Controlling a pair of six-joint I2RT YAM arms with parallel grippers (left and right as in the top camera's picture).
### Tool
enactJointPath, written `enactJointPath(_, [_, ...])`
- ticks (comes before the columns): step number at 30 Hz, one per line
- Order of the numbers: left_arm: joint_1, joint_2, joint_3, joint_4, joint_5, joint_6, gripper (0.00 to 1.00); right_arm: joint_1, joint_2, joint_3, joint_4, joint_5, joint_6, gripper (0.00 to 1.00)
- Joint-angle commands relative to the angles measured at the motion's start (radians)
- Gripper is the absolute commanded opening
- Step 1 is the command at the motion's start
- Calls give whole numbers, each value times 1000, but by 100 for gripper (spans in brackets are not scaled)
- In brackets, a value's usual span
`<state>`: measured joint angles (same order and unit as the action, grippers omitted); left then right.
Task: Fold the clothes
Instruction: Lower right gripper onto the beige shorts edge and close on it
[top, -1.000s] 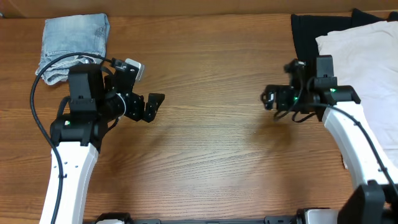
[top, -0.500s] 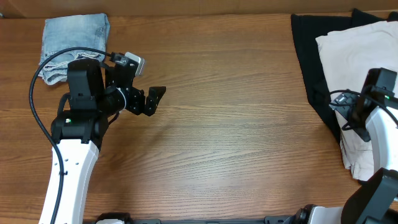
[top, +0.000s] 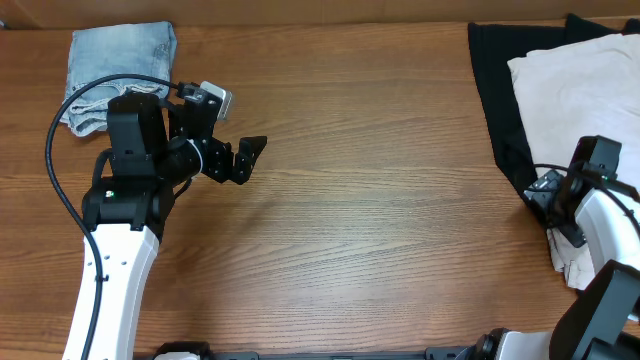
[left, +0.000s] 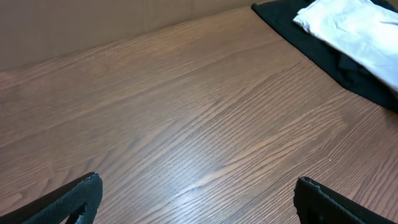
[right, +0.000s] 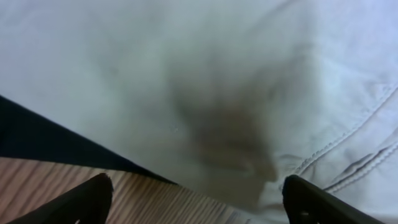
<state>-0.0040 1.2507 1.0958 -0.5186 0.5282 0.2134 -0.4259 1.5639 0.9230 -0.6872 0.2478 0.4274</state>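
The clothes (top: 575, 85), one pale cream pair of shorts, lie rumpled at the right edge of the table (top: 380, 230) toward its far right corner, on top of a black garment (top: 492, 95). We judge the cloth light, soft and limp: it should sag and drag rather than hold its shape. The stitched seams (right: 348, 134) look thicker. We would take hold there or at a free edge, pinching shallow so as not to catch the black layer beneath. No brand, label or writing is legible. The right pincer (right: 196, 196) hovers over the shorts, fingers apart, gripping nothing. The left pincer (top: 245, 160) is likewise parted above bare wood, near a folded denim garment (top: 120, 65) at the far left corner.
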Motion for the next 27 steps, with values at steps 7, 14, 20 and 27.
enactJointPath(7, [3, 20, 26, 7, 16, 8, 99, -7, 5, -74, 95, 56, 11, 59])
enactJointPath(14, [3, 39, 26, 7, 16, 8, 97, -8, 5, -89, 113, 74, 11, 28])
enactJointPath(20, [3, 39, 26, 7, 16, 8, 94, -8, 5, -89, 114, 74, 11, 13])
enactJointPath(27, [3, 39, 26, 8, 15, 8, 93, -6, 9, -100, 145, -39, -100, 80])
